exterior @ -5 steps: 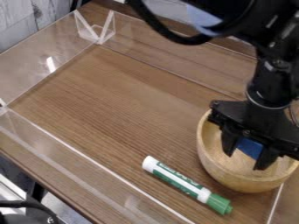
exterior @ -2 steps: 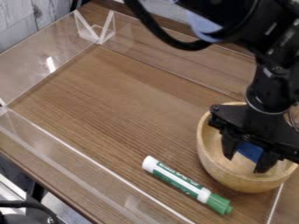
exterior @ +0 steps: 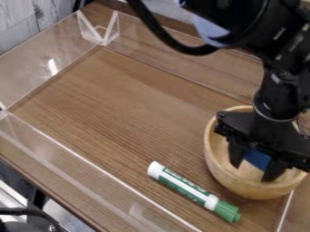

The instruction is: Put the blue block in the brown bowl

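In the single camera view, a wood-grained desk (exterior: 121, 100) is seen, bordered by low clear walls (exterior: 49, 68). At the near right, the brown bowl (exterior: 230, 177) is set on the desk, close to the right edge. The black pincer (exterior: 259, 158) is pointed straight down into the bowl from the arm above. The blue block (exterior: 256, 159) is seen between the dark fingers (exterior: 237, 149), inside the bowl's rim, and the pincer appears to be clamped on it; whether the block is touching the bowl's floor cannot be told. A white-and-green marker (exterior: 191, 190) is laid on the desk just beside the bowl's near-left side, angled toward the near right.
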Motion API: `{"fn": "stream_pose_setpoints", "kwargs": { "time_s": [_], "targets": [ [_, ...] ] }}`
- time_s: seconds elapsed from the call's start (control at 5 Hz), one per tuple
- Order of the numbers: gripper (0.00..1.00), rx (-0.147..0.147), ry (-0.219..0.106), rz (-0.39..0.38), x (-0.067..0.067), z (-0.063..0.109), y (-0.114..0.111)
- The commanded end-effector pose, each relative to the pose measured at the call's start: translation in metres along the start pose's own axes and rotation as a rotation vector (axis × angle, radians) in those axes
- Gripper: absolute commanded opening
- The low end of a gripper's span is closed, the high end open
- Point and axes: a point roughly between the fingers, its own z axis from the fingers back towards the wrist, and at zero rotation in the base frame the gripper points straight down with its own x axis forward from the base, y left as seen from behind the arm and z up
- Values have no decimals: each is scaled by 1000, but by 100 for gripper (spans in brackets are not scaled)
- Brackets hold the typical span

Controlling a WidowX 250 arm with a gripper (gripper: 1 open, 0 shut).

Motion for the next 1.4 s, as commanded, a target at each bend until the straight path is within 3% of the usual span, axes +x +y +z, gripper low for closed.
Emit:
{"fn": "stream_pose_setpoints", "kwargs": {
  "time_s": [0.0,1.2],
  "targets": [
    [0,-18,-21,-7,3,7,-4],
    [0,-17,-7,-7,1,6,-2]
  ]
}}
